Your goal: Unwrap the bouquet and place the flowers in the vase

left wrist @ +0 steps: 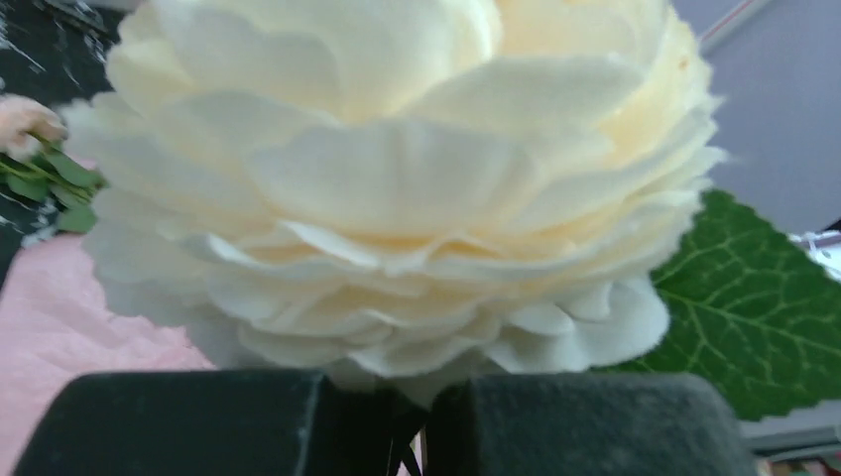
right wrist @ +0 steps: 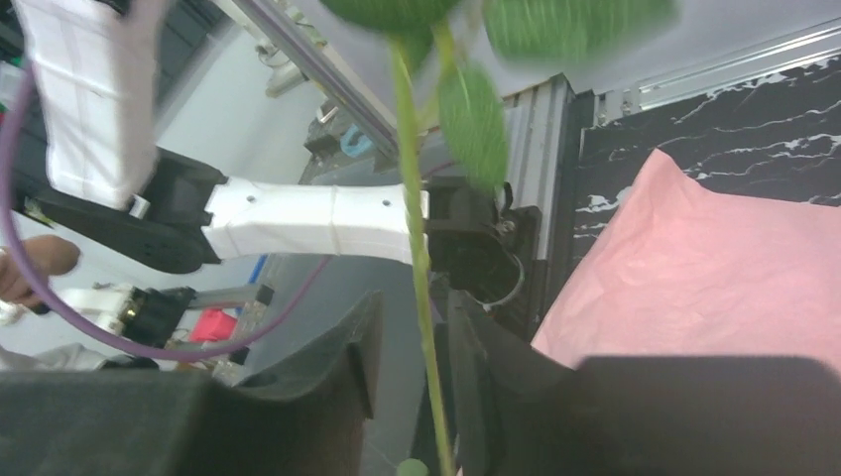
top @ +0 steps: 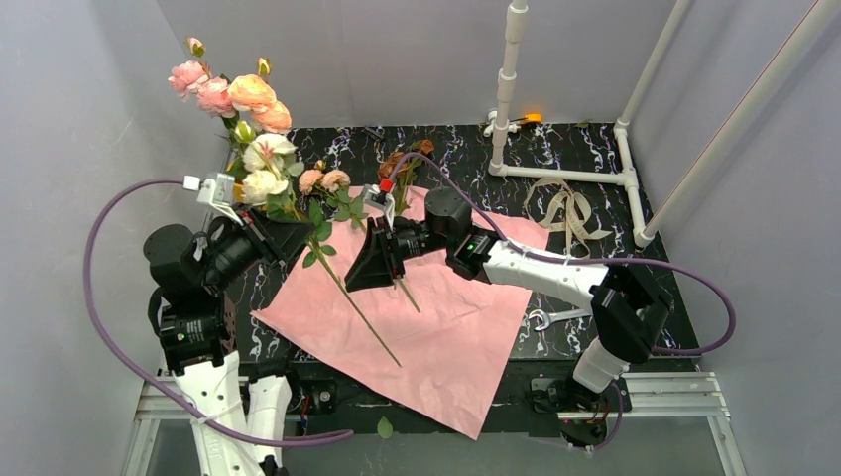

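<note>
1. The left gripper [left wrist: 412, 436] is pressed together on the stem of a cream rose [left wrist: 397, 178], pinching just beneath the bloom. A green leaf [left wrist: 764, 307] shows behind it.
2. The right gripper [right wrist: 417, 327] is slightly spread, with a finger on either side of a thin green stem [right wrist: 419, 258] and a gap on each side.
3. A tall cluster of pink and peach roses [top: 233, 94] rises at the far left, above the left arm. The arm hides its base, so what it stands in cannot be told.
4. Two small pink roses [top: 325, 180] lie on the dark marbled table [top: 595, 149], just beyond the pink paper [top: 446, 347], which is spread flat.
5. A beige ribbon [top: 573, 210] lies loose near the white pipes [top: 506, 99].
</note>
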Robot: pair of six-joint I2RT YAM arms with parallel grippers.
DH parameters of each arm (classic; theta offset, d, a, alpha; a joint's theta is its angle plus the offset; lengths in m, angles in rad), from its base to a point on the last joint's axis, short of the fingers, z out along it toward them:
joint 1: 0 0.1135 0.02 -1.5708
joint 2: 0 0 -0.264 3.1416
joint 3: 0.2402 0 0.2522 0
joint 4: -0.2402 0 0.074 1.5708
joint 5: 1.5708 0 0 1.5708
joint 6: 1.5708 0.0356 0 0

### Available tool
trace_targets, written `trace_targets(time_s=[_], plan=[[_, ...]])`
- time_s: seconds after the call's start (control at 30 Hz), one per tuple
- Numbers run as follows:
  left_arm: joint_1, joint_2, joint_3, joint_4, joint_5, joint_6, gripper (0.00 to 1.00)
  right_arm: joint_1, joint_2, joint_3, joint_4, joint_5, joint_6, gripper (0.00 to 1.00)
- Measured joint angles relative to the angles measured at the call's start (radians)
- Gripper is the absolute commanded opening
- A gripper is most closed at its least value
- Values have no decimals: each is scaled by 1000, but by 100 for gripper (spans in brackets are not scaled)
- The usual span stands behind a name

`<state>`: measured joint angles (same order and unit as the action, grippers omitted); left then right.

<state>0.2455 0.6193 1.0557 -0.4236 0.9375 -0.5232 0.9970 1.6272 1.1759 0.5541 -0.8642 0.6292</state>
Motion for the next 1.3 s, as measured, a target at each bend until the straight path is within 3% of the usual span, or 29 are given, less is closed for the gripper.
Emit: trace_targets(time_s=[0.07,0.17,0.27,0.6,0.83,1.3], plan=[[3,20,99,-73,-55,70,0,-3,0,0,-27,-1,-15,68],[3,53,264,-180,-140,177,0,-13,0,0,-60,2,-31,89],[3,76,414,-270,-254,280,0,-35,-3,0,-87,12,-39,98],[3,221,881,-427,-694,553,0,-94,-53,0,-146,49,-69,98],[3,309,1119,-435,-818,613,0,-95,-66,0,-157,50,-84,98],[3,479,1167,-245,-830,603,0,-95,-66,0,-164,51,-89,98]])
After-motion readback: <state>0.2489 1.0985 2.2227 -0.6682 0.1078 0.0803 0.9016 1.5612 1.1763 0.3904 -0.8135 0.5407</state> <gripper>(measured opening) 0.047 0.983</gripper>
